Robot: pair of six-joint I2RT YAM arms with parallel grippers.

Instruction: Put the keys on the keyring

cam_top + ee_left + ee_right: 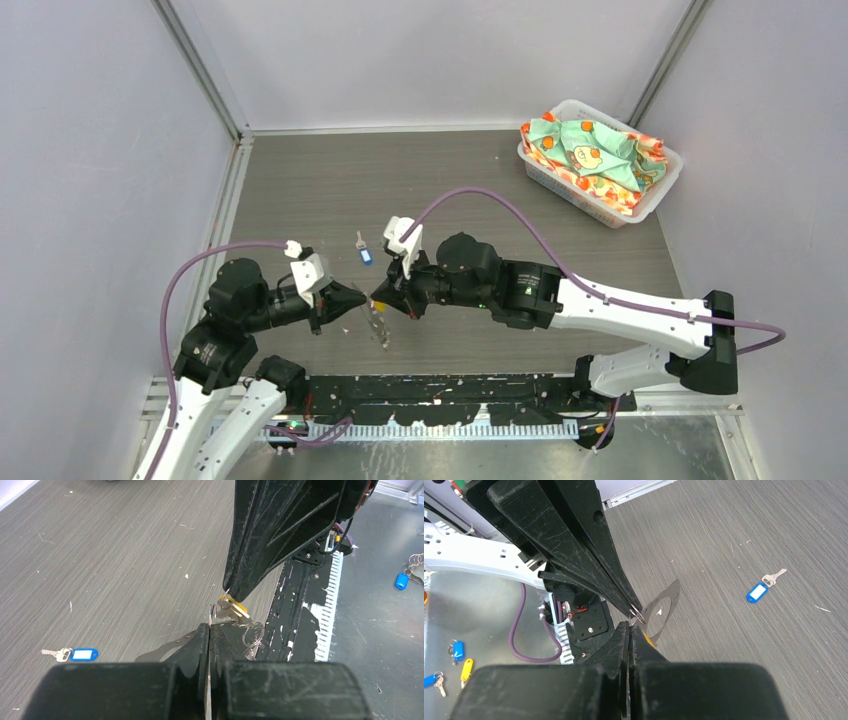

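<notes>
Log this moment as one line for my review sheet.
left gripper: shut on keyring | right gripper: shut on yellow key | blue key: loose on table, away from both grippers

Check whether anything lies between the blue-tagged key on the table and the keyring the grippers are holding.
Nothing visible does. The blue-tagged key lies alone on the table just beyond the keyring, which the left gripper pinches while the right gripper pinches the yellow key. Both grippers are occupied, though.
</notes>
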